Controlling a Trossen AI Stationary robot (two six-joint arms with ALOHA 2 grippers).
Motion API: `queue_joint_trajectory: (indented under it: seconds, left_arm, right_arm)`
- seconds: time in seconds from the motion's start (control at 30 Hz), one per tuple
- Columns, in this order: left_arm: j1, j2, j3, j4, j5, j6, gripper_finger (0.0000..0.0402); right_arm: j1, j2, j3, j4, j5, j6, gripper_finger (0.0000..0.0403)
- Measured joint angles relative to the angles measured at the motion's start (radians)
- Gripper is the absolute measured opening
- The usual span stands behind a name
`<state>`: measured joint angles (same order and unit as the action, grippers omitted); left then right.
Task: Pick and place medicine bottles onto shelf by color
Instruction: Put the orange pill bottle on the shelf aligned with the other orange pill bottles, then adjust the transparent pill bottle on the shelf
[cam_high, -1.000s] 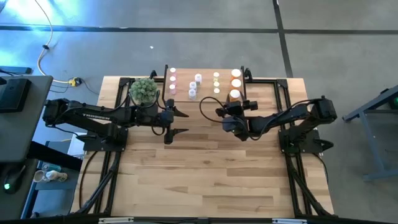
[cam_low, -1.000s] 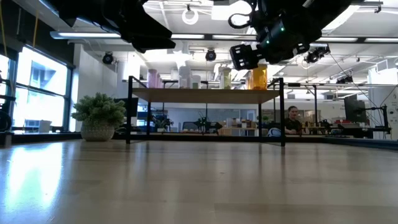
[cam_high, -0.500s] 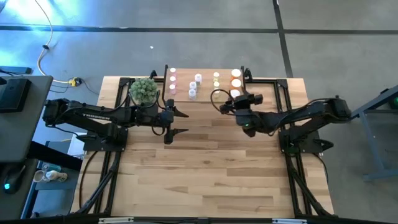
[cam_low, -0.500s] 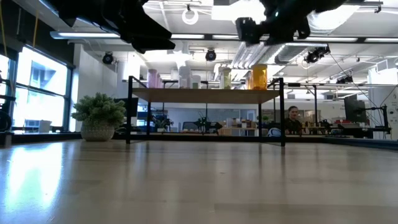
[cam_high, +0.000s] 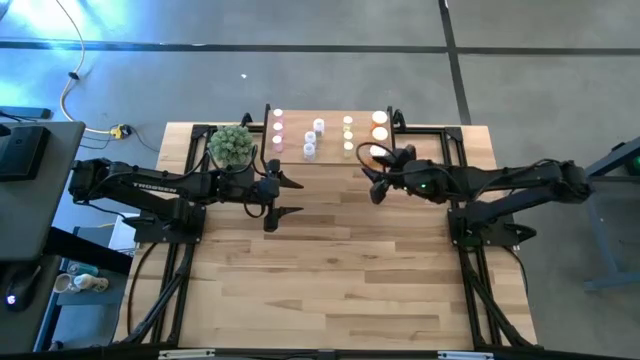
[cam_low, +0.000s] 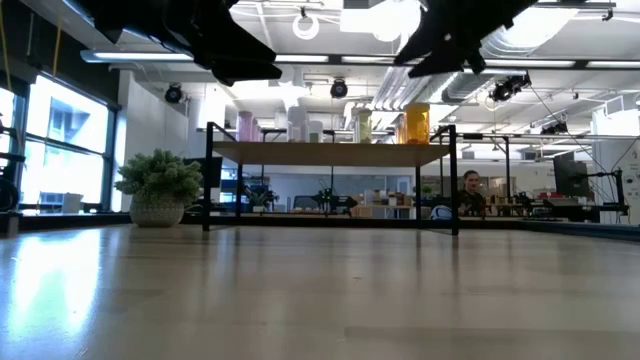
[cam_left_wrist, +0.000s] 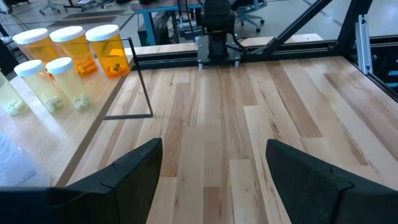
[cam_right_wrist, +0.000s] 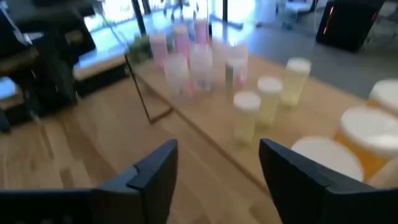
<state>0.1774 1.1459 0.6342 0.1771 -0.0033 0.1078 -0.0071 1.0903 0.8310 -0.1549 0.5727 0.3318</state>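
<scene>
The shelf (cam_high: 330, 160) stands at the table's far edge, its black legs on the tabletop; it also shows in the low view (cam_low: 330, 152). On its top stand the medicine bottles in rows by colour: pink (cam_high: 278, 127), whitish (cam_high: 312, 137), yellow-green (cam_high: 348, 133) and orange (cam_high: 380, 132). My right gripper (cam_high: 368, 180) is open and empty, hovering just in front of the shelf's right end; its wrist view (cam_right_wrist: 217, 186) looks at the yellow-green bottles (cam_right_wrist: 247, 115). My left gripper (cam_high: 292, 197) is open and empty, in front of the shelf's left end (cam_left_wrist: 214, 180).
A potted green plant (cam_high: 232, 145) stands left of the shelf, beside my left arm. A black frame (cam_high: 455, 130) runs along the table's far edge and sides. Bare wooden tabletop (cam_high: 330, 270) lies in front of both grippers. A person (cam_low: 468, 192) sits far behind the table.
My right gripper has risen and stayed over about the same spot. It is empty throughout. The bottles on the shelf stand as before.
</scene>
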Motion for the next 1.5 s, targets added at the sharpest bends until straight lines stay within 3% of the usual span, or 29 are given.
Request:
queue_joint_trajectory:
  seconds: [0.17,0.6,1.1,1.33,1.5]
  left_arm:
    - [0.0,0.0,0.0,0.0,0.0,0.0,0.0278]
    - [0.0,0.0,0.0,0.006,0.0,0.0,0.0278]
    - [-0.001,-0.005,0.0,-0.021,0.0,0.0,0.0278]
    - [-0.001,-0.072,0.0,-0.119,-0.001,-0.003,0.0278]
    - [-0.001,-0.152,0.0,-0.181,-0.022,-0.001,0.0278]
  right_arm:
    - [-0.016,0.035,0.0,-0.086,-0.04,0.059,0.0156]
    - [-0.079,0.071,0.0,-0.184,-0.005,0.107,0.0008]
    - [-0.146,0.076,0.0,-0.204,0.01,0.114,0.0002]
    - [-0.132,0.067,0.0,-0.202,0.004,0.087,0.0002]
    - [-0.085,0.042,0.0,-0.103,-0.028,0.08,0.0002]
